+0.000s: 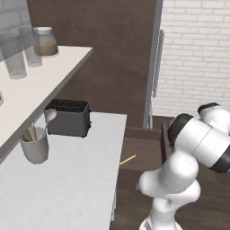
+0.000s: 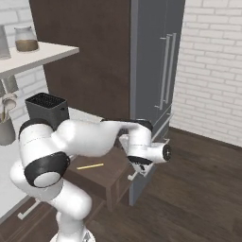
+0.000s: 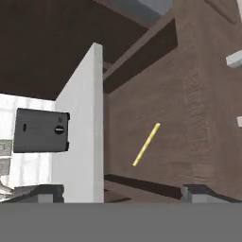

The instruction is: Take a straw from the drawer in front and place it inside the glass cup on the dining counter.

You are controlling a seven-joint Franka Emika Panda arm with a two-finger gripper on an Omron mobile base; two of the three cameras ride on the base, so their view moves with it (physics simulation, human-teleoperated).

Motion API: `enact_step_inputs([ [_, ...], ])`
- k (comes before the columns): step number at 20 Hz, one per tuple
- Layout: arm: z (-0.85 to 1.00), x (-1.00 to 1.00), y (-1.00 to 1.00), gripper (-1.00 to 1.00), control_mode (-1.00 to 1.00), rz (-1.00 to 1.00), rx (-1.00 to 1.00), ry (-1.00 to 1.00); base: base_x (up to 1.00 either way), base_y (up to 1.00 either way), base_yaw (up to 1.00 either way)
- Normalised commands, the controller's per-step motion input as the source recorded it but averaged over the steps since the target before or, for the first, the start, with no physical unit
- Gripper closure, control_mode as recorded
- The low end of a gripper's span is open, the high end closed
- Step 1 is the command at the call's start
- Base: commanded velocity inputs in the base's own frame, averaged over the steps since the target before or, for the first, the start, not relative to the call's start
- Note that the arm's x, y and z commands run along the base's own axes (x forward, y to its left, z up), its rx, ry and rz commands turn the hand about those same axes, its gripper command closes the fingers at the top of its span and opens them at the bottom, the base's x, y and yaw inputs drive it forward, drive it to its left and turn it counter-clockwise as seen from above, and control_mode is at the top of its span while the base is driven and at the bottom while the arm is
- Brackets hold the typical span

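Lying flat on the wooden floor of the open drawer (image 3: 189,118), the yellow-green straw (image 3: 145,144), slanted, clear of every wall, nothing touching it. Showing too in the left base view (image 1: 127,160) just past the white worktop's (image 1: 67,179) edge, and in the right base view (image 2: 90,166) below the arm's elbow. Hanging above the drawer, the gripper (image 3: 123,191), jaws spread wide, gripping nothing, both dark tips apart at the bottom of the hand view. Sitting on the worktop beside the drawer, a black toaster (image 1: 68,117) and a grey utensil pot (image 1: 35,146). Standing on the shelf above, a lidded jar (image 1: 45,42) and tall greyish glasses (image 1: 13,56). Rising behind the drawer, a grey fridge (image 2: 153,71).
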Motion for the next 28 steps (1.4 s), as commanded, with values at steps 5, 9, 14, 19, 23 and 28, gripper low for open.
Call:
enact_step_inputs([
  [5, 0.04, 0.47, 0.75, -1.00, -1.00, 0.04, -0.36, 0.06, 0.00, 0.00, 0.00],
  [9, -0.13, 0.47, 0.44, -1.00, -1.00, 0.02, -0.32, 0.21, 0.00, 0.00, 0.00],
  [14, -0.31, 0.45, 0.05, -1.00, -1.00, 0.00, -0.25, 0.30, 0.00, 0.00, 0.00],
  [19, -0.40, 0.35, -0.09, -1.00, -1.00, 0.00, -0.15, 0.31, 0.00, 0.00, 0.00],
  [23, -0.43, 0.22, -0.22, -1.00, -1.00, 0.00, -0.10, 0.27, 0.00, 0.00, 0.00],
  [28, -0.44, 0.04, -0.29, -1.00, -1.00, 0.00, -0.10, 0.20, 0.00, 0.00, 0.00],
])
